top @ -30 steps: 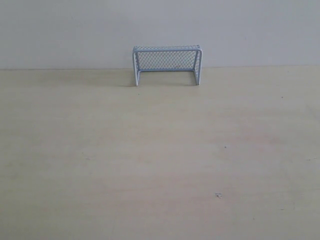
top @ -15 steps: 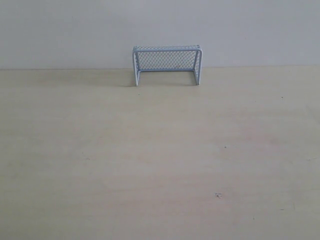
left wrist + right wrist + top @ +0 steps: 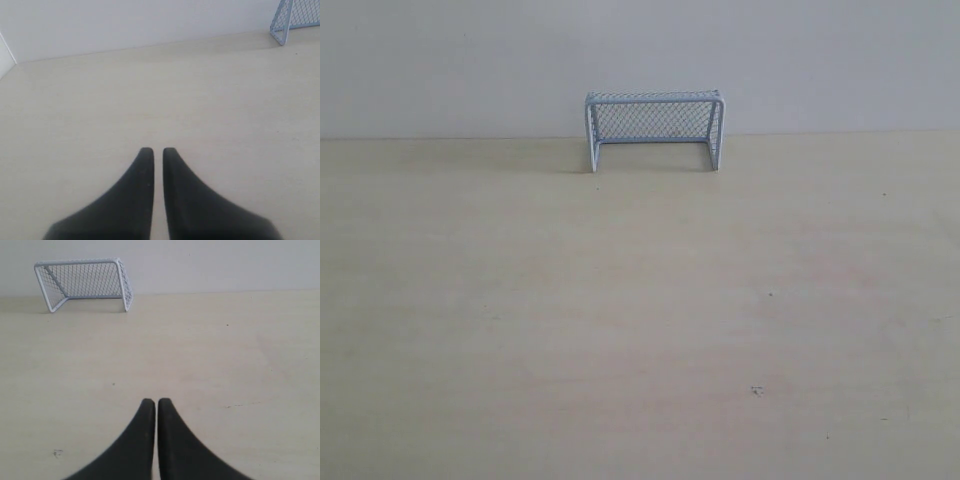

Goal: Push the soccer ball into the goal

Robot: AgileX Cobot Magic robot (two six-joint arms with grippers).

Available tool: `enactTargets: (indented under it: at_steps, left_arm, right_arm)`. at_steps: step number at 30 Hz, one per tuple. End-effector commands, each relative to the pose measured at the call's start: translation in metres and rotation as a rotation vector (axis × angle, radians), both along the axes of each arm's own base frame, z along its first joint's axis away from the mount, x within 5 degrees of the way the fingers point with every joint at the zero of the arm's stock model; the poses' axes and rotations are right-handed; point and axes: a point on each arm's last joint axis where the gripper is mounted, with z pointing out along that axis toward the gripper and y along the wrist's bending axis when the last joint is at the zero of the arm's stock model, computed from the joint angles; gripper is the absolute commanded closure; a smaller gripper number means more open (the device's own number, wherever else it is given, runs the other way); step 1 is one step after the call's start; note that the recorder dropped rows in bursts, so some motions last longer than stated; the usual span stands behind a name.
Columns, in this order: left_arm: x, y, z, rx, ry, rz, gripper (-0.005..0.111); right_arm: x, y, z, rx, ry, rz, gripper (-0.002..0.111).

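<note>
The goal (image 3: 654, 130), a pale blue-white frame with mesh netting, stands at the far edge of the table against the wall; the right wrist view shows it whole (image 3: 85, 284) and the left wrist view only a corner (image 3: 295, 19). The soccer ball is out of view in every frame. My left gripper (image 3: 157, 150) is shut, its black fingers almost touching, with nothing between them. My right gripper (image 3: 156, 401) is shut too and holds nothing. Neither gripper appears in the exterior view; both hover over bare tabletop well short of the goal.
A pale wooden table (image 3: 640, 320) runs up to a plain white wall (image 3: 470, 60). A small dark speck (image 3: 757, 390) marks the surface at the near right. The left wrist view shows a wall corner (image 3: 7, 55) at the table's side.
</note>
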Motion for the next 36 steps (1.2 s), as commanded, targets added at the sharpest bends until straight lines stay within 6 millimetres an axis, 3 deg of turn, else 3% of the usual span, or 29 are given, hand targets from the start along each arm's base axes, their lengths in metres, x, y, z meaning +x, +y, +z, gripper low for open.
enactTargets:
  at_steps: [1,7,23,36]
  left_arm:
    - [0.0005,-0.0005,0.0014,-0.009,-0.003,-0.006,0.1]
    - [0.0005,-0.0005,0.0014,-0.009,-0.003,-0.006,0.1]
    - [0.0005,-0.0005,0.0014,-0.009,-0.003,-0.006,0.1]
    - [0.0005,-0.0005,0.0014,-0.009,-0.003,-0.006,0.1]
  right_arm:
    - [-0.0003,-0.0013,-0.0002,-0.04,-0.006,-0.006,0.108]
    - [-0.0002,-0.0032,-0.0009,-0.104,-0.008,-0.011,0.108]
    - [0.0004,-0.0106,-0.0013,-0.018,0.012,-0.117,0.108]
    - [0.0005,-0.0112,-0.0014,-0.05,0.009,-0.116,0.108]
